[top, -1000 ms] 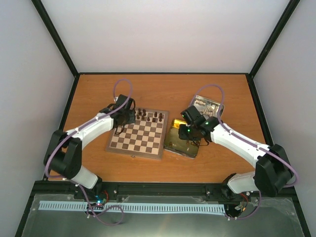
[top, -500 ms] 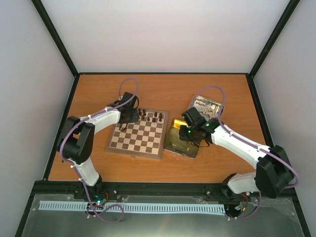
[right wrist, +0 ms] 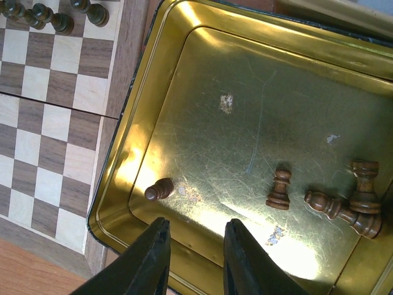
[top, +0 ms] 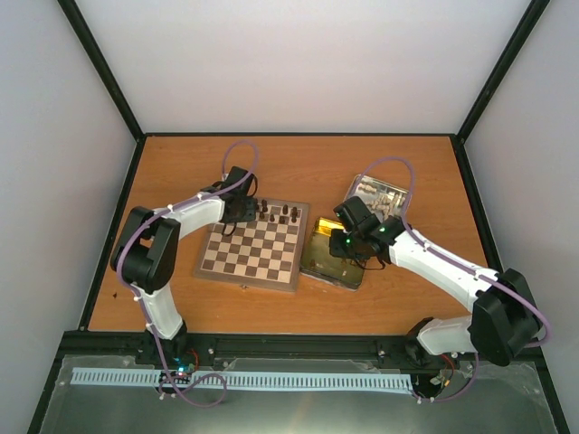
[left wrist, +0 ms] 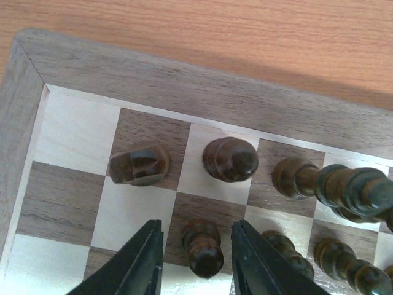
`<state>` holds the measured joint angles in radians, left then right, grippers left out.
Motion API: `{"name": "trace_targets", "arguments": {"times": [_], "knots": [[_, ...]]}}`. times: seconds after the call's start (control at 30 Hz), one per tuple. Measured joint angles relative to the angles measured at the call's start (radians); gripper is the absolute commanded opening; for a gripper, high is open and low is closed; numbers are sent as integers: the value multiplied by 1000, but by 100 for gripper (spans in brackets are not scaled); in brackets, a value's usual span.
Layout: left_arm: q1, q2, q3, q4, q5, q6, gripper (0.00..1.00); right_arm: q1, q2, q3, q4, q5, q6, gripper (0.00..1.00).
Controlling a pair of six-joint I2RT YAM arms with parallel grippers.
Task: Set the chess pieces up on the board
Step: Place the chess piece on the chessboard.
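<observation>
Since a second ago the left arm's elbow has folded in toward the board (top: 253, 250), and the left gripper (left wrist: 198, 261) has slid slightly along the board's far edge. The right arm has barely shifted. The left gripper's fingers stand apart, straddling a dark pawn (left wrist: 202, 249) near the board's far left corner. The right gripper (right wrist: 193, 258), narrowly parted and empty, hovers over the gold tin (right wrist: 110, 203) just right of the board, which holds four dark pieces (right wrist: 279, 190). A second tin (top: 403, 195) beyond holds cream pieces (top: 369, 190).
</observation>
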<state>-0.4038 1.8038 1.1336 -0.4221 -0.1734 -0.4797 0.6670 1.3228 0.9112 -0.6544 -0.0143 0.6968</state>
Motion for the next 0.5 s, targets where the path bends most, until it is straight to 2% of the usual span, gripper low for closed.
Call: {"name": "trace_targets", "arguments": {"times": [0.23, 0.5], "knots": [[0, -76, -2, -42, 4, -2, 43, -2, -8, 0, -7, 26, -2, 29], [0, -295, -52, -76, 5, -5, 49, -31, 47, 0, -66, 75, -24, 31]]}}
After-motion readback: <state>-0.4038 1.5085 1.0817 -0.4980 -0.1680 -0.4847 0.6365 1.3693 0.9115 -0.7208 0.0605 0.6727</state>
